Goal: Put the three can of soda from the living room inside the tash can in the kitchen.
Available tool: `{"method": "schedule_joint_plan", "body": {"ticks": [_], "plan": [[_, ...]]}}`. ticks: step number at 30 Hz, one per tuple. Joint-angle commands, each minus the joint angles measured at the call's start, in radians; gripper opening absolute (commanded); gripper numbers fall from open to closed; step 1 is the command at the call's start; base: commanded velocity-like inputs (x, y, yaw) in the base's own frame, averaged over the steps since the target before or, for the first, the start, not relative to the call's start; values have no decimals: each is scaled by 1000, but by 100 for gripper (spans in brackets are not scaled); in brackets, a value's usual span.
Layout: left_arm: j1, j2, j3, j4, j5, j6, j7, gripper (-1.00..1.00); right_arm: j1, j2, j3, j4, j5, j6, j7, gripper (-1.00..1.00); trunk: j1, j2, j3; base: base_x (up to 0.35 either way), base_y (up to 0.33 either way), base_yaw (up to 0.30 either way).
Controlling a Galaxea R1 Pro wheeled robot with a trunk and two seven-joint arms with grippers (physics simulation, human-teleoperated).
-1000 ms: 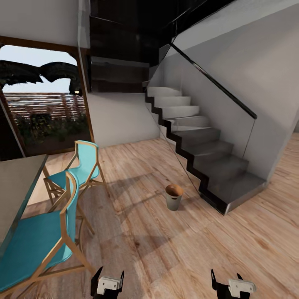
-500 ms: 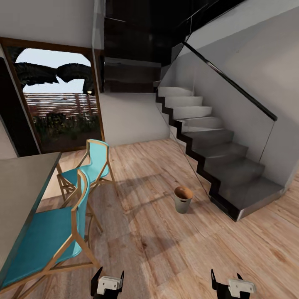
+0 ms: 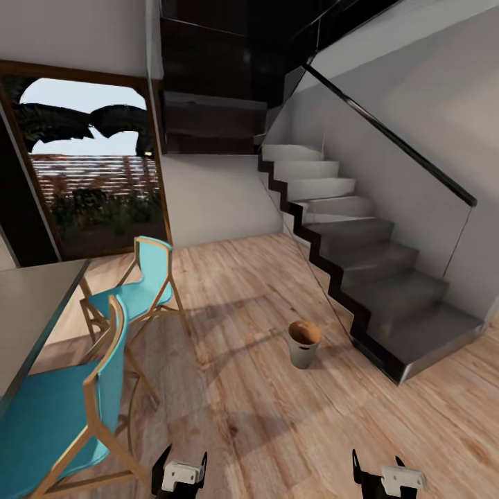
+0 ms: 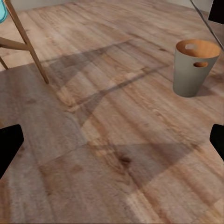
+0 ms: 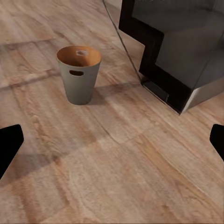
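Note:
The tash can (image 3: 303,343), a small pale grey bin with a copper-brown inside, stands upright on the wood floor beside the foot of the staircase. It also appears in the left wrist view (image 4: 195,67) and the right wrist view (image 5: 79,73). My left gripper (image 3: 179,466) and right gripper (image 3: 379,470) sit low at the bottom edge of the head view, well short of the bin. Both are open with nothing between their fingers. The dark fingertips (image 4: 8,144) stand wide apart over bare floor. The cans of soda are out of view.
A dark staircase (image 3: 374,277) with a glass balustrade rises at the right. Two turquoise chairs (image 3: 135,294) with wooden frames and a grey table (image 3: 28,312) stand at the left. A large window (image 3: 90,173) is behind them. Open plank floor lies between me and the bin.
The whole head view has shifted, so the camera has moved; the bin now sits a little farther from the picture's middle. Both grippers hold the same pose.

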Motion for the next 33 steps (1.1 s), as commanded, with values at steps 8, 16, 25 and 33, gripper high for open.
{"method": "schedule_joint_plan", "body": {"ticks": [8, 16, 25, 33], "plan": [[0, -1, 0, 0, 0, 0, 1, 100, 0, 0, 0, 1, 0, 0, 0, 100, 0, 0, 0, 310, -149, 0], [0, -1, 0, 0, -1, 0, 1, 100, 0, 0, 0, 3, 0, 0, 0, 100, 0, 0, 0, 305, -170, 0], [0, -1, 0, 1, -1, 0, 2, 100, 0, 0, 0, 5, 0, 0, 0, 100, 0, 0, 0, 297, -181, 0], [0, 0, 0, 0, 0, -1, 2, 100, 0, 1, -1, -2, 1, -4, -1, 100, 0, 0, 0, 294, -184, 0]]}}
